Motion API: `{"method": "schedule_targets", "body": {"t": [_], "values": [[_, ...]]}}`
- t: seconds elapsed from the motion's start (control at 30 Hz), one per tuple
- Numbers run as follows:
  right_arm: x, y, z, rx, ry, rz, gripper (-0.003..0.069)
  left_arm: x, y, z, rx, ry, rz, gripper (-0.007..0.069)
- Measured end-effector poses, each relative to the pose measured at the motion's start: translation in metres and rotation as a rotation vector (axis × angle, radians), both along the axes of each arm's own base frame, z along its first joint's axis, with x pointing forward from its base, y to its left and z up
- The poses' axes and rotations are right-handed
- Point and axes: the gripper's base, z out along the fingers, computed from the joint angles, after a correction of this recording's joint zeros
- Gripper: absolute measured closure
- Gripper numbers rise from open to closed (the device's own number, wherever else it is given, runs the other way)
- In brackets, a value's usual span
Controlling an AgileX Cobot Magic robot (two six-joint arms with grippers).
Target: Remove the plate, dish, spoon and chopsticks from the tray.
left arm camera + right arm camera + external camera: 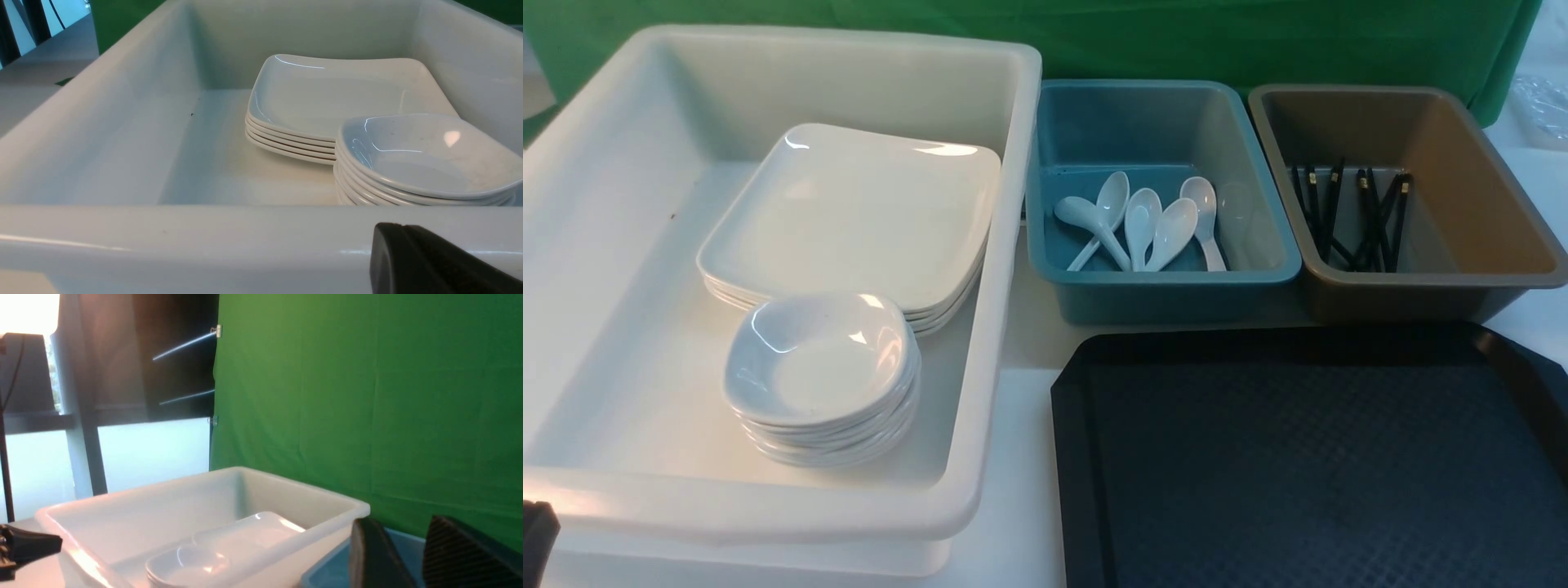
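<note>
Judging by the bare tray [1307,465], clearing looked finished; next, both arms could park. Left gripper [433,261] pressed together; right gripper [416,555] jaws spread, holding nothing.

I see the tray [1307,457] cut off by the front view's bottom and right edges. My left gripper [433,261] shows only a dark tip there; chopsticks [1352,216] too tangled to count.

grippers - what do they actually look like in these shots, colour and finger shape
Little shows. The right gripper has two black, wedge-shaped fingers, one with a fine ribbed pad. Of the left gripper only one matte black, rounded fingertip is visible in its wrist view, plus a black corner low in the front view and a black, tapered finger with metal parts at the right wrist view's left edge. No cables, markings or arm links appear.
</note>
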Motion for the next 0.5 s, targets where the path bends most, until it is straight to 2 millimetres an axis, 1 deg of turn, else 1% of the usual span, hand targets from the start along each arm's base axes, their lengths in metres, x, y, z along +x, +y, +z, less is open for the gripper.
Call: {"method": "schedule_targets", "body": {"t": [0.1, 0.13, 0.23, 0.27, 0.33, 0.37, 0.4, 0.43, 0.5], "values": [[0.005, 0.004, -0.011, -0.022, 0.018, -0.003, 0.0422, 0.0, 0.0, 0.0, 0.0, 0.0, 0.0, 0.0621], [0.007, 0.005, -0.019, -0.033, 0.029, -0.017, 0.0422, 0.0, 0.0, 0.0, 0.0, 0.0, 0.0, 0.0621], [0.015, 0.008, -0.039, -0.072, 0.068, -0.125, 0.0422, 0.0, 0.0, 0.0, 0.0, 0.0, 0.0, 0.0621], [0.019, 0.009, -0.048, -0.092, 0.092, -0.178, 0.0422, 0.0, 0.0, 0.0, 0.0, 0.0, 0.0, 0.0621], [0.029, 0.009, -0.074, -0.137, 0.162, -0.291, 0.0422, 0.0, 0.0, 0.0, 0.0, 0.0, 0.0, 0.0621], [0.03, 0.009, -0.077, -0.14, 0.169, -0.302, 0.0422, 0.0, 0.0, 0.0, 0.0, 0.0, 0.0, 0.0621], [0.037, 0.007, -0.099, -0.178, 0.228, -0.39, 0.0422, 0.0, 0.0, 0.0, 0.0, 0.0, 0.0, 0.0621], [0.041, 0.005, -0.117, -0.201, 0.281, -0.453, 0.0422, 0.0, 0.0, 0.0, -0.005, 0.0, 0.001, 0.0621], [0.044, 0.001, -0.139, -0.22, 0.358, -0.529, 0.0422, 0.0, 0.0, 0.0, -0.003, 0.0, 0.001, 0.0621]]}}
